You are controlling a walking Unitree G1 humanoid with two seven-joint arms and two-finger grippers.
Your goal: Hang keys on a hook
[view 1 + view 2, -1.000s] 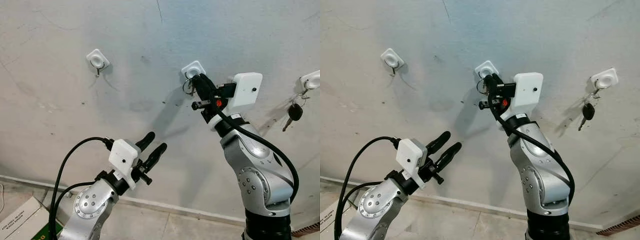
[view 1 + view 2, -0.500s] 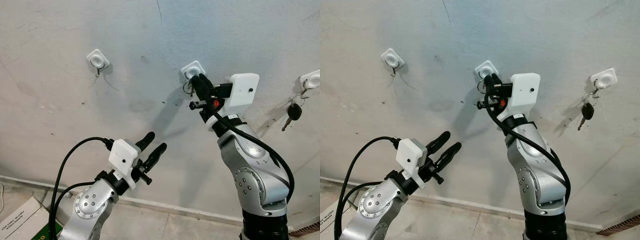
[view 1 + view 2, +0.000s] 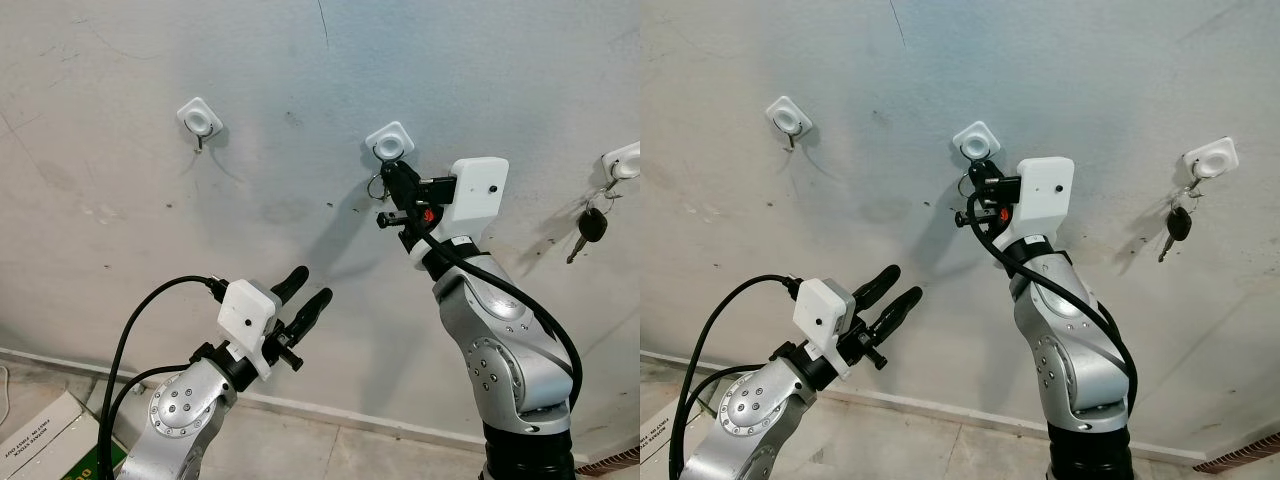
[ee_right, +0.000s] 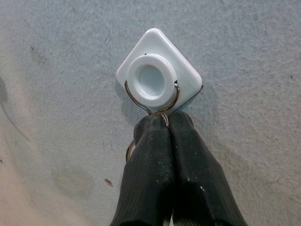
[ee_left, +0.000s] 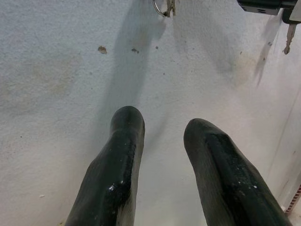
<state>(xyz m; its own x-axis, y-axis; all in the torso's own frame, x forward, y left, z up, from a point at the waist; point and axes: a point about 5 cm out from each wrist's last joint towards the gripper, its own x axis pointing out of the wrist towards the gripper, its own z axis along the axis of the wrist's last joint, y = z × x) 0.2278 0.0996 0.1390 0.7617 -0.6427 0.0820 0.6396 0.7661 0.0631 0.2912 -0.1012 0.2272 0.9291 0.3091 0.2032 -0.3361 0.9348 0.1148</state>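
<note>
in the left eye view your right gripper [image 3: 393, 180] now sits just under the middle hook [image 3: 390, 141], a little lower than it was a second ago, when its fingertips reached up against the white pad; the hook's round face is now bare above it, and the key ring [image 3: 376, 185] shows as a thin loop at the fingertips' left edge. i judge this means the ring has been brought over the hook and you are letting it settle, so the hang is close to done but not yet released. your left gripper [image 3: 304, 292] has not shifted; it hovers low with its fingers spread, well apart from the wall hooks. another set of keys [image 3: 588, 224] dangles from the hook on the right [image 3: 625, 160], and the hook on the left [image 3: 200, 117] carries nothing. the right eye view gives the same layout. in the left wrist view the two black fingers [image 5: 117, 165] stand apart over the bare wall [image 5: 56, 70], with a bit of ring and key at the far edge. in the right wrist view the fingers are pressed together, pinching the ring just below the hook, and the wire curves round the white knob on both sides (the keys themselves are hidden behind the fingers). the ring looks thin, silvery and springy.
</note>
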